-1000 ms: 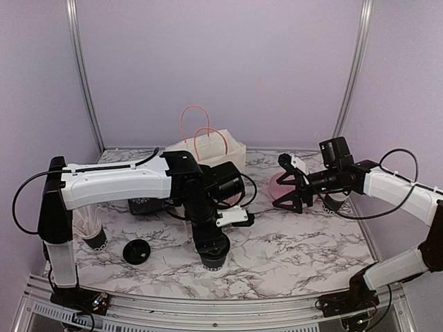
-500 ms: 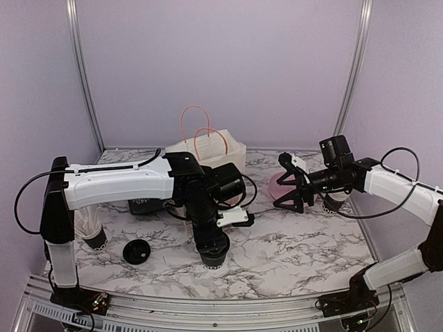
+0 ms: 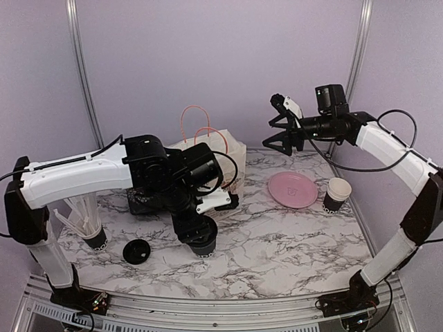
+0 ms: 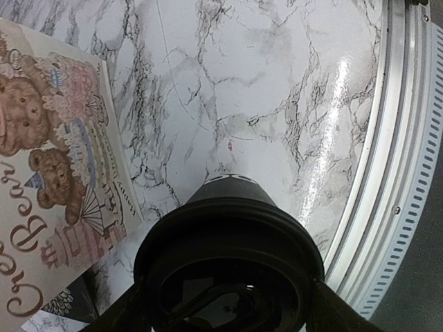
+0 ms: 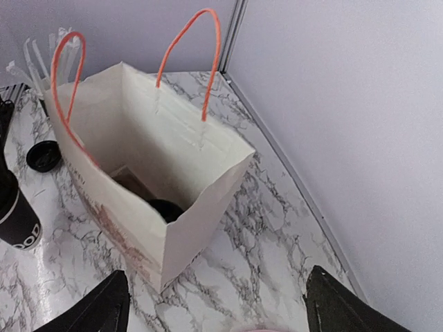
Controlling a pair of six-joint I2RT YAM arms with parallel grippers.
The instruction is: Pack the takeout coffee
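Observation:
My left gripper [image 3: 201, 238] is shut on a black takeout coffee cup with a black lid [image 3: 202, 247], low over the marble table in front of the paper bag [image 3: 211, 149]. In the left wrist view the lid [image 4: 228, 252] fills the bottom, with a finger [image 4: 336, 308] on each side. My right gripper [image 3: 280, 133] is open and empty, raised to the right of the bag. Its wrist view [image 5: 225, 311] looks into the open bag [image 5: 180, 159], where a dark lidded cup [image 5: 165, 208] sits. An unlidded black cup [image 3: 337, 194] stands at the right.
A pink plate [image 3: 292, 189] lies right of centre. A loose black lid [image 3: 136, 252] and a black cup of white straws [image 3: 90, 232] are at the front left. A black tray [image 3: 142, 204] sits behind the left arm. The bag's orange handles [image 3: 197, 121] stand up.
My right gripper rose from beside the pink plate and moved back, level with the bag's top. My left arm shifted the lidded cup a little left, toward the bag.

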